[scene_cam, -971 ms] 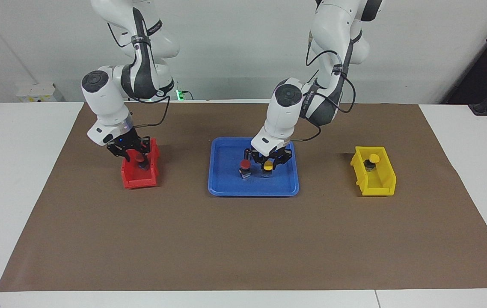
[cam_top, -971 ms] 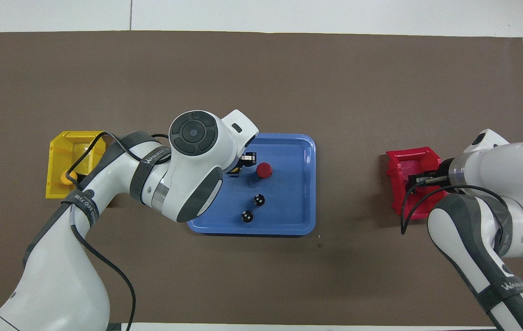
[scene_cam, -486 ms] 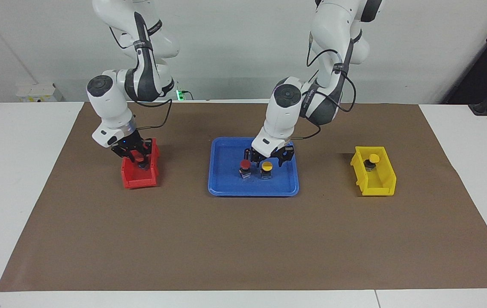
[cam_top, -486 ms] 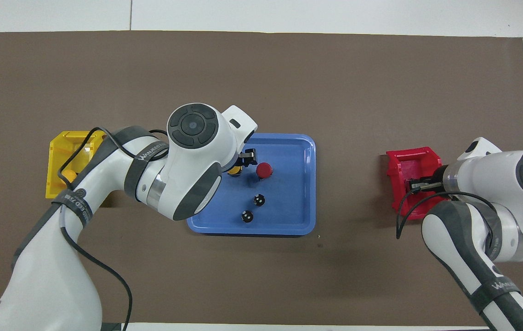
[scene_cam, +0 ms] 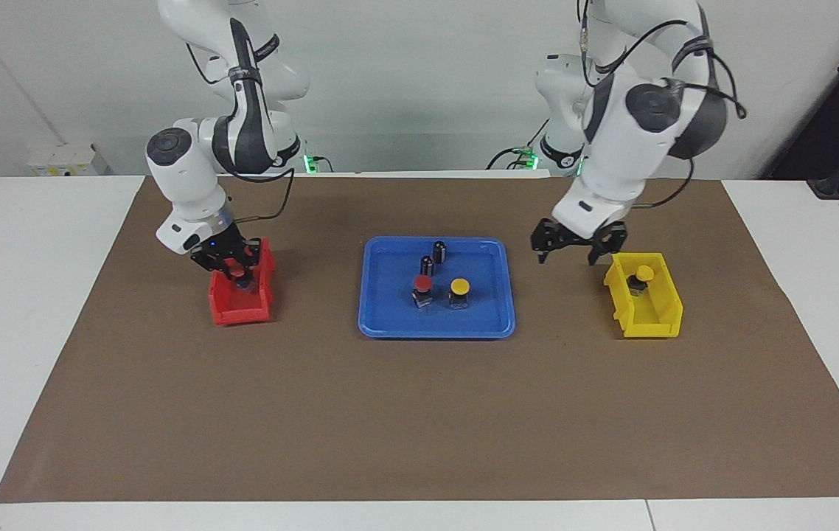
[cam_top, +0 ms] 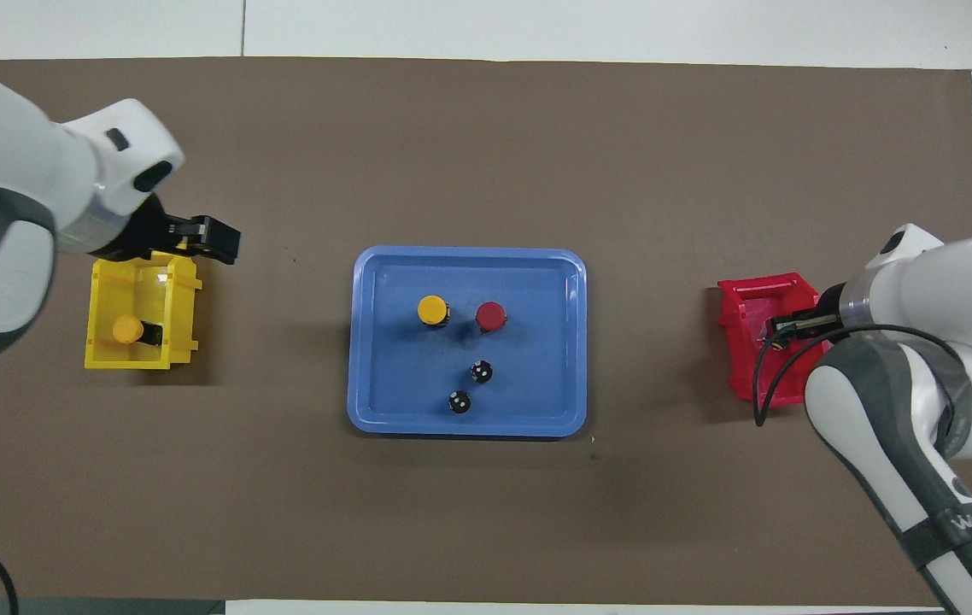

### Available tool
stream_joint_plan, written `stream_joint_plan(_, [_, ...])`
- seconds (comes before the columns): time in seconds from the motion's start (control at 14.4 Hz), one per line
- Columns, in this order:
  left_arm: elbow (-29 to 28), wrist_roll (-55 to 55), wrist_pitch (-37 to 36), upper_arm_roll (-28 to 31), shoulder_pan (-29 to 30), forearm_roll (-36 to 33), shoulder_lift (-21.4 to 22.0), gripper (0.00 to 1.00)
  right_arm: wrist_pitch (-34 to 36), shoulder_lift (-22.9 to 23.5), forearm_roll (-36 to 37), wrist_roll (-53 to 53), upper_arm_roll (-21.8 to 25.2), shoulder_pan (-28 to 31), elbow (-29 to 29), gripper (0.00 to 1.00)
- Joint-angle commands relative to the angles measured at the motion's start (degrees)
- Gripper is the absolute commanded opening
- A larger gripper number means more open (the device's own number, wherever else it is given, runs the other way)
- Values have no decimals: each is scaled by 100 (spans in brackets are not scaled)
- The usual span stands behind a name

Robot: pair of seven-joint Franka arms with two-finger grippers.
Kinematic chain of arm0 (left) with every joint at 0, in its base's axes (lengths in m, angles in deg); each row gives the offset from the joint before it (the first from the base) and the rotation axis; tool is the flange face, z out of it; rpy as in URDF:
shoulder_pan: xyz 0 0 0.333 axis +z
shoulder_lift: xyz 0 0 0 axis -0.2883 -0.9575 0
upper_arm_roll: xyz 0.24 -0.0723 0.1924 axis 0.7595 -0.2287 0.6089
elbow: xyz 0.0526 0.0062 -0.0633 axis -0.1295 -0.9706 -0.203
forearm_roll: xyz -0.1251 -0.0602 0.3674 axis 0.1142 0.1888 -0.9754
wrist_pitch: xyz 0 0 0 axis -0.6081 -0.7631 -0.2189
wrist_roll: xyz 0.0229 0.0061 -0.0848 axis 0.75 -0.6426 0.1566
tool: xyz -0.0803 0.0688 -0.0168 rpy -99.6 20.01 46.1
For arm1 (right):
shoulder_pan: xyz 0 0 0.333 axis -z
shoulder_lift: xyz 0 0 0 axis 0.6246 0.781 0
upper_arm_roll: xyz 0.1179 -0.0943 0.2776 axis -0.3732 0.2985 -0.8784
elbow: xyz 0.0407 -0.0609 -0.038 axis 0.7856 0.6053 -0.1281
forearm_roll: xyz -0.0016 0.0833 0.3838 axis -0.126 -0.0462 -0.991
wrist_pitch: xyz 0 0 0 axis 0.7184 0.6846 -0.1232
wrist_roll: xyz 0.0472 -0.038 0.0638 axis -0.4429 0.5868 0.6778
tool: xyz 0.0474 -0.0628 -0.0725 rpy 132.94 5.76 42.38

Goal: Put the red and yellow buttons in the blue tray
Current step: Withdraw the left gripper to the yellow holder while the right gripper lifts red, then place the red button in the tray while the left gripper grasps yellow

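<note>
In the facing view the left pincer (scene_cam: 576,250), which a second ago stood in the blue tray (scene_cam: 390,324) around a yellow-capped button (scene_cam: 459,287), has let go, risen and swung out toward the yellow bin (scene_cam: 644,313); it now hangs spread wide and empty over the brown mat between tray and bin. That button stands alone in the tray beside a red-capped button (scene_cam: 422,285), with two black cylinders (scene_cam: 433,258) nearer the robots, so I judge half the task done. The right pincer (scene_cam: 231,269) has sunk into the red bin (scene_cam: 241,302) and drawn shut; what it grips is masked by its own links, though a red button there is the likely catch. A second yellow button (scene_cam: 641,276) waits in the yellow bin. In the overhead view the left pincer (cam_top: 204,239) covers the bin's farther corner, the yellow cap (cam_top: 126,329) showing plainly inside. The right pincer (cam_top: 785,328) is mostly hidden under its wrist, and the red bin's contents cannot be made out at all.
</note>
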Motion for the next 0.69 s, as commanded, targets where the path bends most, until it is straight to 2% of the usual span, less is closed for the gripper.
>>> stream_joint_plan(0.0, [-155, -625, -47, -60, 620, -32, 147, 100, 1206, 699, -129, -509, -50, -353, -1674, 24])
stream_joint_plan(0.07, [-338, -723, 110, -60, 752, -32, 191, 100, 1375, 849, -121, -1044, -50, -676, -2018, 24])
stream_joint_plan(0.14, [-645, -854, 538, -60, 849, -32, 269, 99, 1246, 938, -121, -1746, -50, -1063, -2126, 24])
stream_joint_plan(0.28, [-1111, -1144, 1059, -60, 1086, -32, 297, 93, 440, 1165, -129, -3248, -50, -1844, -2083, 24])
stream_joint_plan(0.35, [-1340, -1319, 1331, -60, 1174, -32, 279, 92, 280, 1358, -103, -3778, -50, -2171, -2161, 24])
stream_joint_plan(0.49, [-1867, -1409, 1876, -60, 1368, -32, 314, 83, 16, 1745, 28, -4248, -42, -2603, -2241, 25])
stream_joint_plan(0.55, [-1965, -1409, 2009, -60, 1369, -32, 314, 78, -99, 1773, 64, -4266, -42, -2622, -2110, 25])
stream_joint_plan(0.62, [-2010, -1400, 2036, -60, 1360, -32, 305, 77, -213, 1782, 81, -4266, -42, -2631, -2022, 25])
